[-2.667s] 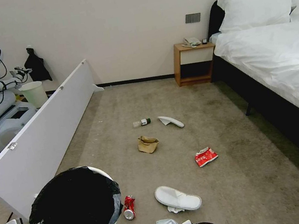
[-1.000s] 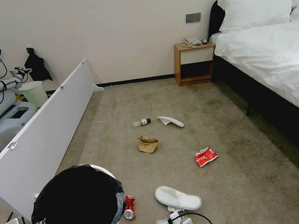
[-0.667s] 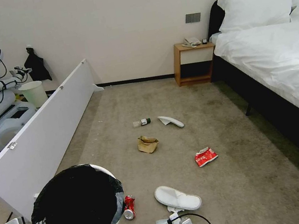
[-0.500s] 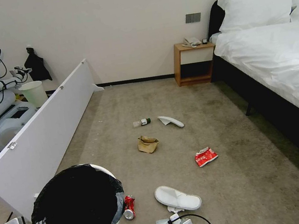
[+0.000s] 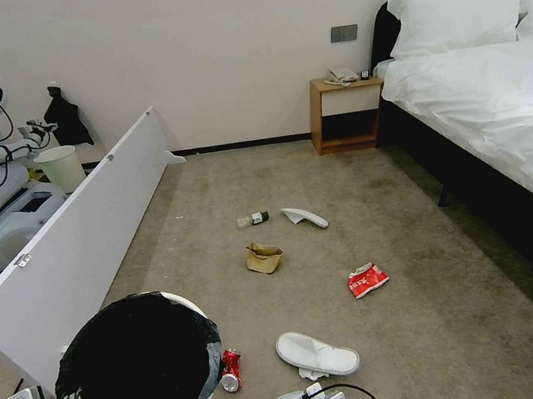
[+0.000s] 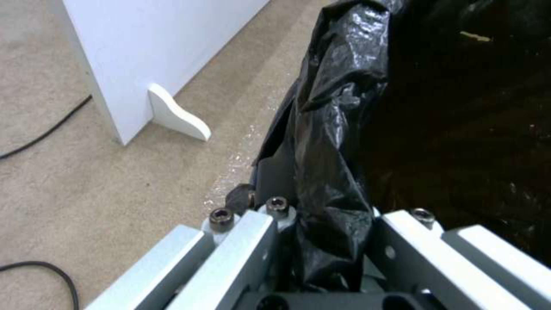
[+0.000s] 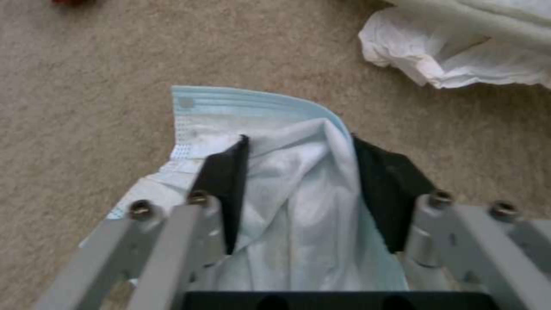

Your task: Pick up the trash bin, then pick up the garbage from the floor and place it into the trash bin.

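Our left tool (image 6: 330,241) is clamped on the bin's (image 5: 185,303) bagged rim, with the black liner (image 6: 327,142) bunched between its fingers; the bin sits at the head view's lower left, just beside the white panel (image 5: 72,250). Our right tool (image 7: 298,172) is low over the carpet (image 5: 275,171), its fingers part open and straddling a pale blue face mask (image 7: 258,112) that lies flat under them; the pads touch its folds, but we cannot tell a firm grip. A crumpled tissue (image 7: 453,60) lies near the mask, at the near slipper's (image 5: 316,352) edge. The red can (image 5: 230,370) lies just beside the bin. Farther out on the carpet, well apart, lie the red wrapper (image 5: 367,278), paper bag (image 5: 263,257), bottle (image 5: 253,218) and second slipper (image 5: 305,216).
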`<state>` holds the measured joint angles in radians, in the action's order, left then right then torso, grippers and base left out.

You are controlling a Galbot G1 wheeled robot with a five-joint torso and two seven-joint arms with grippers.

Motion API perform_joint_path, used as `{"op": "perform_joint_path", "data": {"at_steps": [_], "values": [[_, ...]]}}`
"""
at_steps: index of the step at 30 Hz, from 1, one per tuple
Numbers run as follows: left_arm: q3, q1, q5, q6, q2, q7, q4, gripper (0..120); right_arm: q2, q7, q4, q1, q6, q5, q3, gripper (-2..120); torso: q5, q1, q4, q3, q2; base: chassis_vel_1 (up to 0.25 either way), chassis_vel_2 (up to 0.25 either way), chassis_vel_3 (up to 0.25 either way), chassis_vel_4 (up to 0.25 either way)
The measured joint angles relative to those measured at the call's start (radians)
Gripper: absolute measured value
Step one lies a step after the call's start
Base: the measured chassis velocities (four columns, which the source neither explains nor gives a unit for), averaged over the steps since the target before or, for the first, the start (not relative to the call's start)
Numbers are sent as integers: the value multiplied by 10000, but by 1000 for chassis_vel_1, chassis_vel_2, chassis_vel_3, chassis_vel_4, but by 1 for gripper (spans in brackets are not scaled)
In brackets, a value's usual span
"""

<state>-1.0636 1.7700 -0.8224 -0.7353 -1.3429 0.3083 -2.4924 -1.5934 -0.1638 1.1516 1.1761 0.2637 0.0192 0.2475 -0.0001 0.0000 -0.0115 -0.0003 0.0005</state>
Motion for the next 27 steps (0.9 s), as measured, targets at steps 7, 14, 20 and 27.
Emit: {"op": "perform_joint_path", "data": {"at_steps": [7, 14, 20, 27], "values": [[-10, 6, -6, -1, 5, -2, -15, 3, 92, -23, 76, 47, 0, 25, 4, 18, 1, 0, 8, 2, -4, 0, 0, 0, 0], [9, -5, -6, 0, 8, -1, -19, 3, 316, -24, 488, 295, 47, 52, -86, 0, 0, 0, 4, 2, -4, 0, 0, 0, 0], [153, -7, 68, 0, -52, 8, -18, 3, 604, 61, 1359, 766, 38, -10, -219, 0, 2, 0, -2, 4, -8, 0, 0, 0, 0], [470, 32, 209, 0, -66, 20, 80, 3, 1292, 217, 3530, 1513, -590, -450, -289, 0, 5, 0, -3, 7, -13, 0, 0, 0, 0]]}}
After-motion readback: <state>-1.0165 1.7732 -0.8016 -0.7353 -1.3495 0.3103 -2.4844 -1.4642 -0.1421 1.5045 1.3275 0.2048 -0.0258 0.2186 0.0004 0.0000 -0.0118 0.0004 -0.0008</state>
